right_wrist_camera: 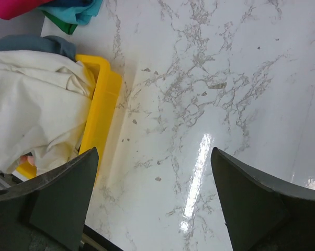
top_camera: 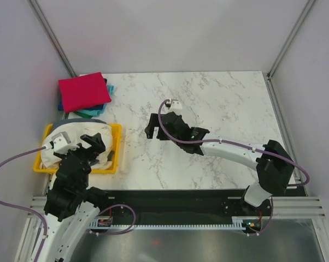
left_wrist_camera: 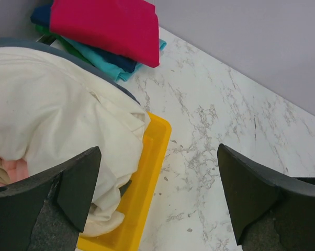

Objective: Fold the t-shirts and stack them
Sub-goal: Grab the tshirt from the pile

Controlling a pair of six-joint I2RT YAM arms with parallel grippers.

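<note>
A crumpled cream-white t-shirt point(top_camera: 82, 135) fills the yellow tray point(top_camera: 117, 143), with a slate grey-blue t-shirt point(left_wrist_camera: 21, 44) showing at its far edge and a bit of salmon pink cloth point(left_wrist_camera: 4, 170) under it. A folded red t-shirt point(top_camera: 83, 91) tops a stack at the table's far left, over a teal t-shirt point(top_camera: 92, 113). My left gripper point(top_camera: 90, 148) is open and empty above the tray's right side. My right gripper point(top_camera: 151, 131) is open and empty above bare table, to the right of the tray.
The stack also holds dark navy cloth point(left_wrist_camera: 122, 63) and a green edge point(left_wrist_camera: 68, 48). The white marble table point(top_camera: 219, 109) is walled at the back and on both sides. The black rail with the arm bases point(top_camera: 170, 203) runs along the near edge.
</note>
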